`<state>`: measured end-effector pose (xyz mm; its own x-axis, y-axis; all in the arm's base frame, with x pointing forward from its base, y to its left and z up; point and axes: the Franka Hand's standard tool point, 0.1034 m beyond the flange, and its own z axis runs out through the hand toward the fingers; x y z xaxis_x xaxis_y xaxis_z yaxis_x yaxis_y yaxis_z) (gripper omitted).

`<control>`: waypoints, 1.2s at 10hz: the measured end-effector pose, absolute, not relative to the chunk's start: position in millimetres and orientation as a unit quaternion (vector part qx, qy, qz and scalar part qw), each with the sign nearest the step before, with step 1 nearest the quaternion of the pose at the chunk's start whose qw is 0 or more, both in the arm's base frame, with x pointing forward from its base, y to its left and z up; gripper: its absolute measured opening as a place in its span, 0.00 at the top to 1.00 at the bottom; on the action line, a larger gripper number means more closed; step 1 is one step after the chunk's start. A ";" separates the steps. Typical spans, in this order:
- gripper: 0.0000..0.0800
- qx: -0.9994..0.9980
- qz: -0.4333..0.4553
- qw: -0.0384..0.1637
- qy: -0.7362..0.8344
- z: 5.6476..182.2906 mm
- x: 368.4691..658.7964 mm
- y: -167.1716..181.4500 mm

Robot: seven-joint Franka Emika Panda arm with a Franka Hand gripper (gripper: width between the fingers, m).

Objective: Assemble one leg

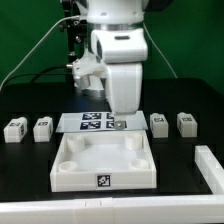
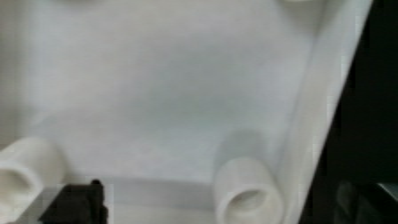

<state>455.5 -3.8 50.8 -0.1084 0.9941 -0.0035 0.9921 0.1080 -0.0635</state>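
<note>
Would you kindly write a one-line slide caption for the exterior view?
Panda arm over the marker board, behind the white socketed plate, two legs on either side.

The exterior view is bright and evenly lit, but coarse. The wrist view is soft, blurred throughout

White arm [image 1: 118,60] hangs over the black table [image 1: 30,170], with the gripper [image 1: 119,122] low at the marker board [image 1: 90,122]. Fingertips are too small to read. The big white square plate [image 1: 72,180], with round corner sockets and a tag on its front wall, sits just below the gripper, camera side. Toward the exterior view's left of the gripper are the inner left leg [image 1: 42,127] and the outer left leg [image 1: 15,128], well apart from it. Toward the exterior view's right are the inner right leg [image 1: 158,123], near, and the outer right leg [image 1: 186,123]. A white bar [image 1: 212,168] lies farthest right.
</note>
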 end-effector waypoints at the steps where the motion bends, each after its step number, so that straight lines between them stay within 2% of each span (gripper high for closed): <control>1: 0.19 -0.672 0.022 0.023 -0.740 38.5 453.1 -8.9; 3: 0.19 -0.678 0.022 0.031 -0.734 16.9 457.7 -13.9; 6: 0.19 -0.684 0.022 0.032 -0.728 14.0 459.4 -13.9; 10: 0.88 -0.684 0.022 0.032 -0.728 13.8 459.2 -14.2; 11: 0.88 -0.685 0.021 0.031 -0.728 14.2 460.3 -14.5; 12: 0.92 -0.685 0.020 0.030 -0.728 14.5 460.9 -14.4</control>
